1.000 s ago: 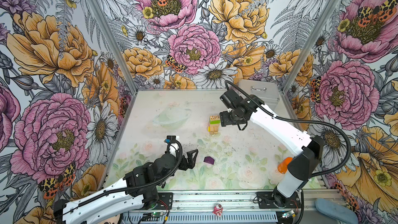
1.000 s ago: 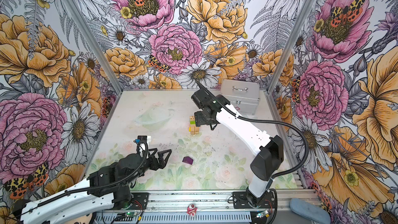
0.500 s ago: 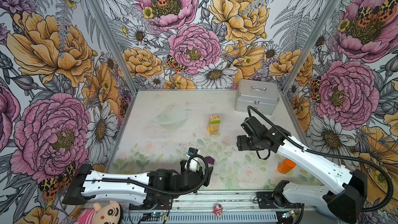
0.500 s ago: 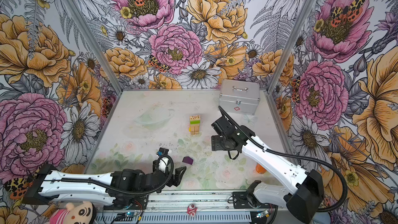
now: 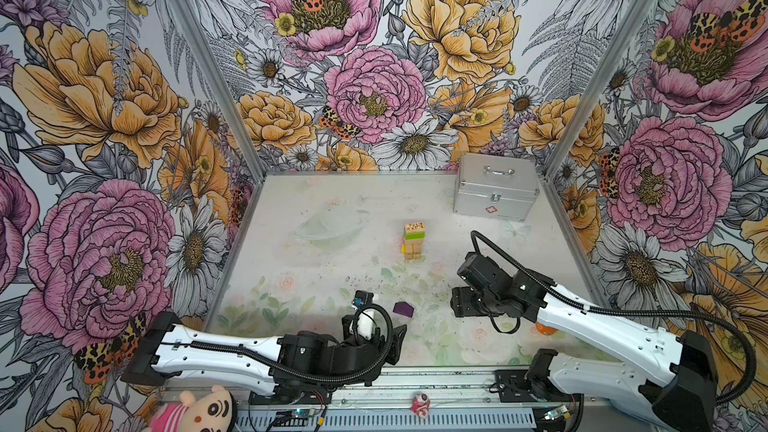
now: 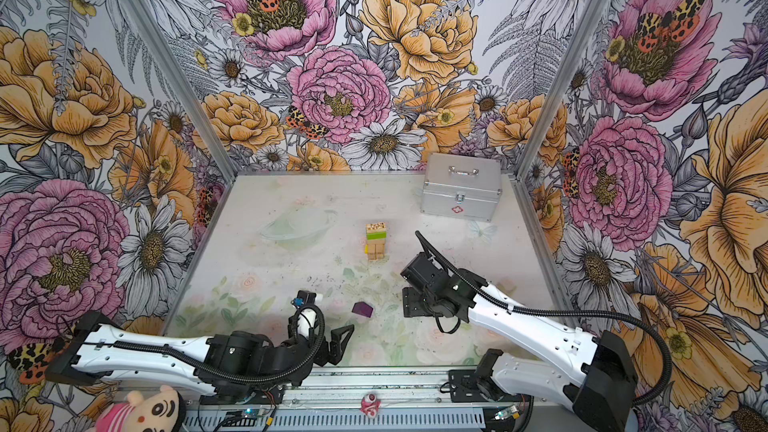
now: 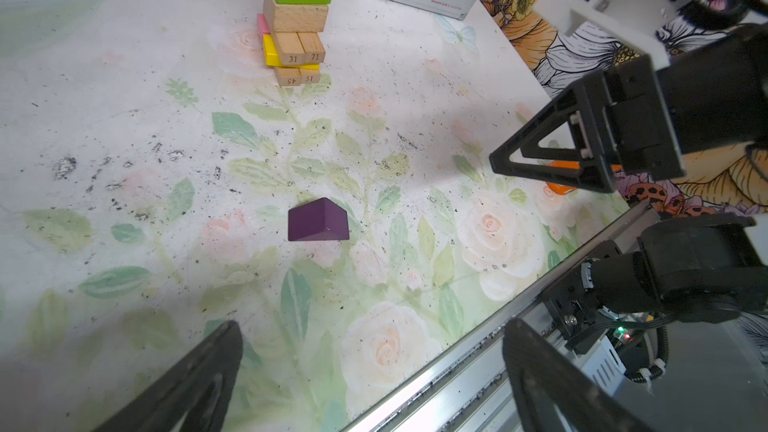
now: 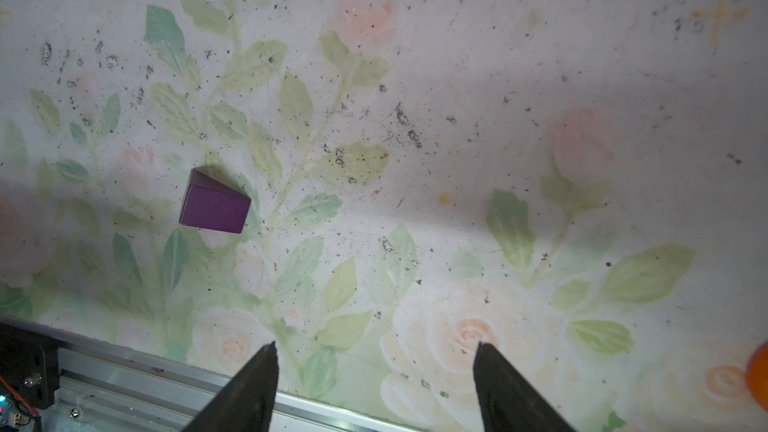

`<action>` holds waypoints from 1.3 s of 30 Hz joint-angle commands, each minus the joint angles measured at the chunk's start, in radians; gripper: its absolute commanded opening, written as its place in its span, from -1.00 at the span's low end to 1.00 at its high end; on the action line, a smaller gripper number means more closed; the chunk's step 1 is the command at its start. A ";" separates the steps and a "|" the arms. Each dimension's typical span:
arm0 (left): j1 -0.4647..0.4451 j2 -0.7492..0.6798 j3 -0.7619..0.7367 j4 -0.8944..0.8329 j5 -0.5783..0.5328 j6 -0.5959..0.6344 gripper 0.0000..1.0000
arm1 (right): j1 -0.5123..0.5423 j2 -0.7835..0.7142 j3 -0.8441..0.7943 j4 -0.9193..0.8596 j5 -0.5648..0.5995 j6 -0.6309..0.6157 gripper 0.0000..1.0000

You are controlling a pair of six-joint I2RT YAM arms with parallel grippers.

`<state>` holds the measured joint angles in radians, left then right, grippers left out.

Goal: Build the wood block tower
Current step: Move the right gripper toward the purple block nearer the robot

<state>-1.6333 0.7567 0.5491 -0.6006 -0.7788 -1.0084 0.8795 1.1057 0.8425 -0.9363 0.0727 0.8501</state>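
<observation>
Tower [image 5: 414, 241] upright mid-bench, alone, well clear of both arms. Same tower [image 6: 376, 241] in both top views: tan planks at the foot, lime-green block higher up, tan block with a printed face topmost. Closer look at tower [image 7: 297, 14] from the left wrist: yellow and pink edges showing on one side low down, numbers 31, 71, 45 and 51 legible on the plank ends. Purple house-shaped block [image 5: 403, 309] loose on the bench [image 5: 316, 201], well apart from the tower, toward the front rail and between the two arms. Left jaws wide apart, empty, low near the front edge, purple house-shaped block [image 7: 318, 220] just beyond the tips, not touched. Right jaws also apart, nothing between, above bare bench to the right of the purple house-shaped block [image 8: 214, 207]. Orange bottle [image 5: 546, 329] near the right front, mostly hidden behind the right arm [image 5: 602, 322]. Silver case [image 5: 494, 193] shut in the back right corner, red cross mark on its front. Plush toy [image 5: 195, 409] outside the front rail, left side.
</observation>
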 commanded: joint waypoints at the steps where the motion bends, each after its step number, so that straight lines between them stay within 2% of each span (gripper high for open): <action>1: 0.009 -0.055 -0.014 -0.086 -0.041 -0.021 0.97 | 0.035 0.039 -0.020 0.103 -0.027 0.067 0.48; 14: 0.099 -0.223 0.018 -0.230 0.008 0.017 0.98 | 0.176 0.375 0.129 0.287 -0.088 0.093 0.37; 19: 0.125 -0.266 0.052 -0.341 0.007 0.002 0.98 | 0.201 0.500 0.213 0.314 -0.120 0.092 0.36; 25: 0.131 -0.350 0.062 -0.373 0.012 0.011 0.98 | 0.221 0.629 0.300 0.339 -0.159 0.087 0.34; 32: 0.145 -0.411 0.072 -0.409 0.000 0.024 0.98 | 0.228 0.729 0.378 0.349 -0.189 0.078 0.33; 39: 0.155 -0.416 0.075 -0.409 0.001 0.034 0.98 | 0.210 0.751 0.379 0.347 -0.189 0.072 0.33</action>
<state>-1.4872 0.3519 0.5934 -0.9920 -0.7780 -0.9939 1.0981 1.8484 1.2041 -0.5968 -0.1108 0.9268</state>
